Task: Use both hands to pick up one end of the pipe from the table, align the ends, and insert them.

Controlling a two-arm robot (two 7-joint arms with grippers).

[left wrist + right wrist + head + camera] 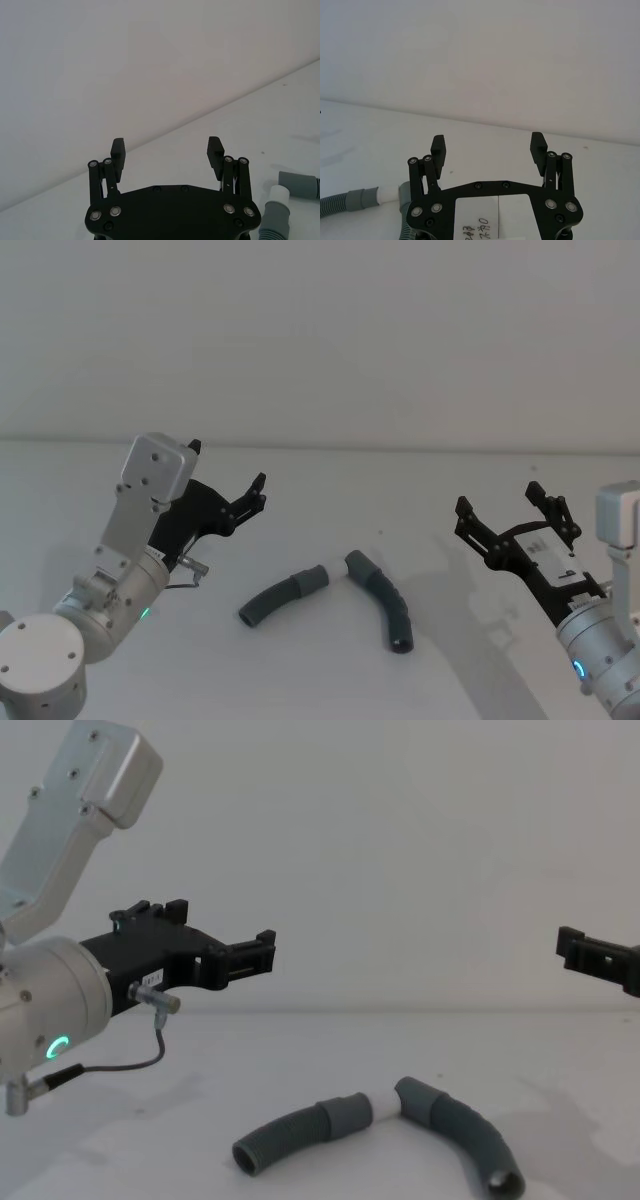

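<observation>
left hand (228,462): above the table (420,475), toward its left edge, spread wide, holding nothing | right hand (498,498): above the table toward its right edge, spread wide, holding nothing | left pipe piece (280,597) and right pipe piece (388,602): lying mid-table between the hands | ends (314,577): facing, just beside each other, not inserted; white tip (381,1106) on the left one

The left hand (228,465) is held raised at 9 o'clock of the head view, opened wide and pointed toward 1 o'clock. The right hand (498,498) is held at 3 o'clock, likewise opened, pointed toward 11 o'clock.
</observation>
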